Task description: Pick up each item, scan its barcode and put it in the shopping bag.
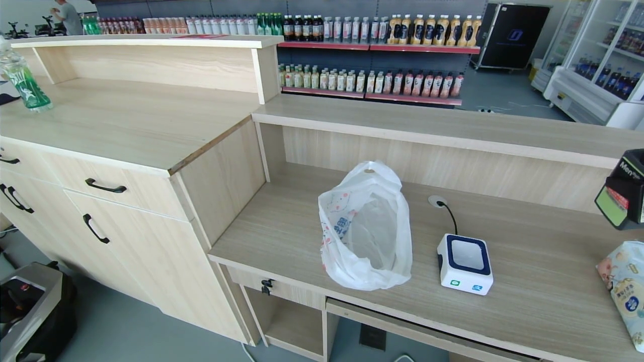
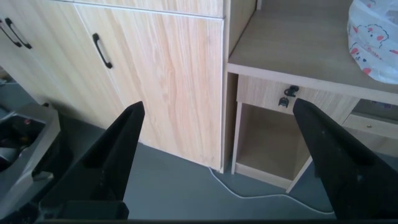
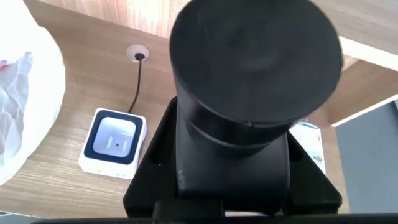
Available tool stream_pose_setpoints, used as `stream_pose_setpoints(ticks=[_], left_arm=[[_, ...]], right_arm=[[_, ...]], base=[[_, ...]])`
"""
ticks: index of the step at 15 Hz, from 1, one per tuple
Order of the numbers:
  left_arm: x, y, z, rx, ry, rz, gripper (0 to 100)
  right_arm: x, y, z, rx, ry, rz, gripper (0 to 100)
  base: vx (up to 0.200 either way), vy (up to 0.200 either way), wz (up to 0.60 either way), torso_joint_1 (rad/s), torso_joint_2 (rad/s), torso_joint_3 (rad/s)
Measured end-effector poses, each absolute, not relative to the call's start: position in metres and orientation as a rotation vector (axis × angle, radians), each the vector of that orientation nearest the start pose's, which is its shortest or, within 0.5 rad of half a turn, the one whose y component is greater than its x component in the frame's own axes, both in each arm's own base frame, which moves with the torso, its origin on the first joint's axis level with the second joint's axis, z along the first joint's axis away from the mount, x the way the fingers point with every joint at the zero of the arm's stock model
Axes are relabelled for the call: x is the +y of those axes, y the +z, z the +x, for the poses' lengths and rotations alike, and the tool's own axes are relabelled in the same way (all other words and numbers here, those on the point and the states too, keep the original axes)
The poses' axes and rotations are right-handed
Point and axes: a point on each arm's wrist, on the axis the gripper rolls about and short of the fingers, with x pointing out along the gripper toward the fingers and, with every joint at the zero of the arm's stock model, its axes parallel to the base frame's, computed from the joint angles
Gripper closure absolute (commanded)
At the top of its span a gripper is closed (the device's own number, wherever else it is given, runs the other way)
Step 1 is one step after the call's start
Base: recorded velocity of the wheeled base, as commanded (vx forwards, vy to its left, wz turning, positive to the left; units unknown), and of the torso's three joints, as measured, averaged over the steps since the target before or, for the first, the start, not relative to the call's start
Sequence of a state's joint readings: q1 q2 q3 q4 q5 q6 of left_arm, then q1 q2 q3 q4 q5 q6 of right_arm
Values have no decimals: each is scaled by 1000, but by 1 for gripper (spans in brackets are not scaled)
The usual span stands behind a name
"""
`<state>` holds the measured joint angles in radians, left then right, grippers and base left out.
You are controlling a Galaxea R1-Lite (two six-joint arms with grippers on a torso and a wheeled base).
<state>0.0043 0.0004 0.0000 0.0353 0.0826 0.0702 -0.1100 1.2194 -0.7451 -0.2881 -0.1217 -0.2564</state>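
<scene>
A white plastic shopping bag [image 1: 365, 231] stands open on the low counter. To its right lies a white and blue barcode scanner [image 1: 465, 264]. At the head view's right edge a black bottle [image 1: 626, 193] with a green label hangs above the counter. My right gripper [image 3: 230, 183] is shut on this black bottle [image 3: 255, 93], whose round cap faces the camera. It is held above and beside the scanner [image 3: 115, 140], with the bag [image 3: 25, 93] farther off. My left gripper [image 2: 217, 149] hangs open and empty, in front of the cabinet, higher than the low counter's top.
A printed soft pack [image 1: 626, 291] lies at the counter's right front corner. The scanner's cable [image 1: 450, 213] runs to a hole behind it. A raised wooden ledge [image 1: 443, 125] backs the counter. A green bottle [image 1: 22, 75] stands on the taller counter to the left.
</scene>
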Motion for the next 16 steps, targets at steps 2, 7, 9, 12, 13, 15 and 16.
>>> stream_pose_setpoints(ticks=[2, 7, 9, 12, 13, 15, 16], left_arm=[[2, 72, -23, 38, 84, 72, 0], [2, 72, -23, 38, 86, 72, 0], [2, 72, -23, 39, 86, 72, 0], [2, 72, -23, 39, 85, 72, 0], [2, 72, -23, 39, 84, 72, 0], [2, 72, -23, 38, 86, 72, 0], [2, 72, -23, 38, 85, 72, 0]], right_arm=[[-20, 251, 188, 182, -193, -252, 100], [-14, 262, 215, 119, -166, -239, 100], [-13, 264, 233, 110, -157, -236, 100], [-10, 239, 262, 187, -131, -231, 100], [-11, 226, 271, 232, -126, -229, 100], [-11, 202, 286, 304, -118, -228, 100], [-11, 194, 293, 298, -119, -228, 100]], base=[[0, 0, 600, 0, 2, 0], [0, 0, 600, 4, 8, 1], [0, 0, 600, 2, 10, 5], [0, 0, 0, 0, 0, 0], [0, 0, 0, 0, 0, 0], [0, 0, 0, 0, 0, 0], [0, 0, 0, 0, 0, 0]])
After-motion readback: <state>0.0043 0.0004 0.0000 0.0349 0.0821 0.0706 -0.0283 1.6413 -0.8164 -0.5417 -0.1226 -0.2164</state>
